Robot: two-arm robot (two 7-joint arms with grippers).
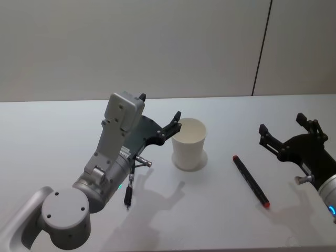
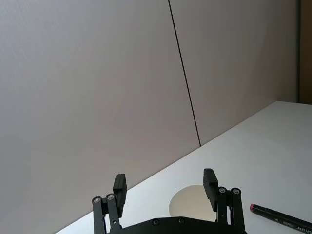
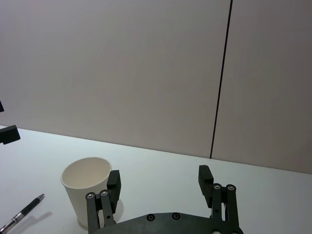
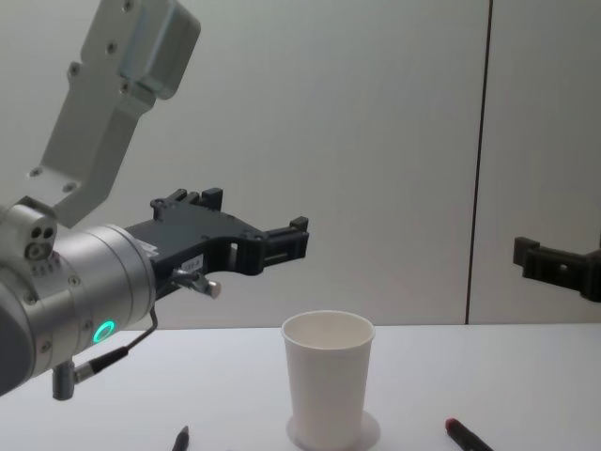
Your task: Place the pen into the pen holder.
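The pen holder, a white paper cup (image 1: 189,143) (image 4: 327,381) (image 3: 87,191), stands upright mid-table; its rim (image 2: 187,202) shows between my left fingers. A black pen with red ends (image 1: 250,181) (image 2: 280,219) (image 4: 465,436) lies flat to its right. A second, slim black pen (image 1: 128,192) (image 3: 22,214) lies left of the cup, under my left arm. My left gripper (image 1: 163,113) (image 2: 165,184) (image 4: 296,240) hangs open and empty above the cup's left side. My right gripper (image 1: 282,124) (image 3: 159,179) hovers open and empty, right of the red-ended pen.
The white table (image 1: 210,220) runs back to a plain wall with a dark vertical seam (image 1: 261,47). My left arm's elbow (image 1: 65,218) sits low at the front left. Free tabletop lies between the cup and the red-ended pen.
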